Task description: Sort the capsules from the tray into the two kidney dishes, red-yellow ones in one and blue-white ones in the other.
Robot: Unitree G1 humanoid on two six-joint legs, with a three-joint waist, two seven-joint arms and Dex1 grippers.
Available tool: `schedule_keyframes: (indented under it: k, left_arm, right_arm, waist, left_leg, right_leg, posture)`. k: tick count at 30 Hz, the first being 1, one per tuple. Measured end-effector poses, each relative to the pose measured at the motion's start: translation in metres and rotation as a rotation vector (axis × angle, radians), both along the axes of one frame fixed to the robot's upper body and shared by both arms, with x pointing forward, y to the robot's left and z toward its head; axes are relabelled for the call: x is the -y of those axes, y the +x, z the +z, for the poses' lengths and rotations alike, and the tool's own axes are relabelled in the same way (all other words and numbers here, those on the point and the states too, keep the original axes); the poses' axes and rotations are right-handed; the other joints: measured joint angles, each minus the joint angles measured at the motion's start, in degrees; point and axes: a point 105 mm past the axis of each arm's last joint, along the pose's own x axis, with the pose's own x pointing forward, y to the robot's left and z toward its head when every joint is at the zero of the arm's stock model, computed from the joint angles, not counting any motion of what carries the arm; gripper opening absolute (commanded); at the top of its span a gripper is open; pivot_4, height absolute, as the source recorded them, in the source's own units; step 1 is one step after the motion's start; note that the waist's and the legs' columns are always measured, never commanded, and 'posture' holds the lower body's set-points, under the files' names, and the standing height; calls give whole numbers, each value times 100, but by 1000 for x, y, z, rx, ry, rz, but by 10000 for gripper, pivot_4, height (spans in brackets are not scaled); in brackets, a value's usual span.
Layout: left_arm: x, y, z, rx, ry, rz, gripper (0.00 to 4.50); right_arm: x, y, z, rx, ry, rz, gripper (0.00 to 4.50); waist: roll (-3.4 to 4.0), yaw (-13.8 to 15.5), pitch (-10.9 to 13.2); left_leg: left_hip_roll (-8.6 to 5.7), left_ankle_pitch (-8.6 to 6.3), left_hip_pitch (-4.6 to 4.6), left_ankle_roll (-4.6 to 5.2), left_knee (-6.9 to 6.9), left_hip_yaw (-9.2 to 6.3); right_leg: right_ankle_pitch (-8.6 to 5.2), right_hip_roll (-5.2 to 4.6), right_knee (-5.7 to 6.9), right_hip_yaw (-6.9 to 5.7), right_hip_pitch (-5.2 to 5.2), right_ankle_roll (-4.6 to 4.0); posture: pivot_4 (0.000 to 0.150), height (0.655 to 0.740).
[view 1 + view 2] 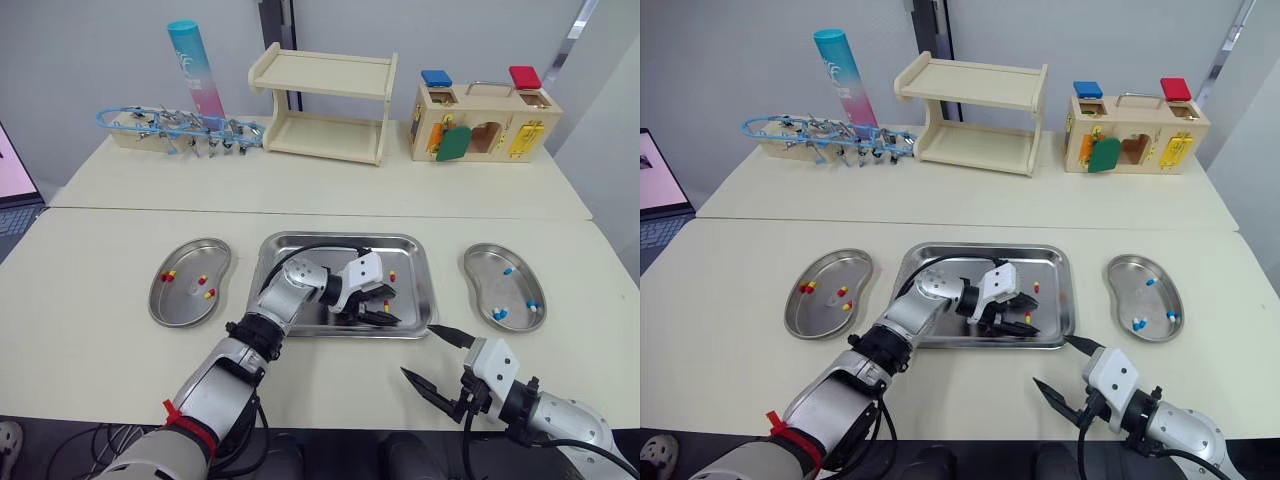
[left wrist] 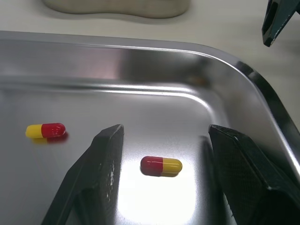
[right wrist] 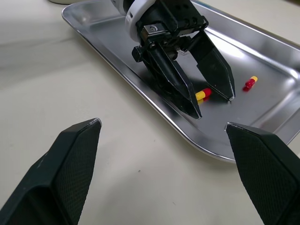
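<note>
L gripper (image 2: pixel 166 133) part open, empty, straddling red-yellow capsule (image 2: pixel 161 166) at 4 o'clock corner of tray (image 1: pixel 340 238). Drop straight, close slow; slick steel, may skid. R gripper (image 1: pixel 418 350) open, empty.

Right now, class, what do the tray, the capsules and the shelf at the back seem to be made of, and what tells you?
Tray: likely polished steel; it mirrors light and a capsule.
Capsules: probably gelatin or plastic shells, glossy with bright highlights.
Shelf: looks like pale unpainted wood, matte.
</note>
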Motion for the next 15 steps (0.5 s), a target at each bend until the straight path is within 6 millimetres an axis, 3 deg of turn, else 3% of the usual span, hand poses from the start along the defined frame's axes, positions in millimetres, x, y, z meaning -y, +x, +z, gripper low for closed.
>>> schedule_keyframes:
  k: [4,7,13,15]
  left_arm:
    - [2,1,-1,19,16,-3,29526]
    - [2,1,-1,22,21,-3,24012]
    - [0,0,-3,9,27,-4,6762]
    - [-1,0,-3,5,27,0,4812]
  right_arm:
    - [-1,-1,2,3,1,3,45000]
    - [-2,-1,3,0,0,2,45000]
    - [-1,1,3,-4,-1,-8,45000]
    - [-1,1,3,-4,-2,-11,45000]
  waist:
    - [0,0,0]
    - [-1,0,-1]
    - [0,-1,-2]
    - [1,-5,-3]
  left_leg:
    - [0,0,1,0,0,-1]
    - [0,0,2,0,0,-1]
    - [0,0,3,0,0,-1]
    - [0,0,4,0,0,-1]
  right_leg:
    - [0,0,0,-1,1,0]
    - [0,0,0,-1,2,0]
    - [0,0,0,-1,3,0]
    - [0,0,0,0,3,0]
  posture:
    - [1500,7400]
    - [1500,7400]
    - [1500,7400]
    - [1500,7400]
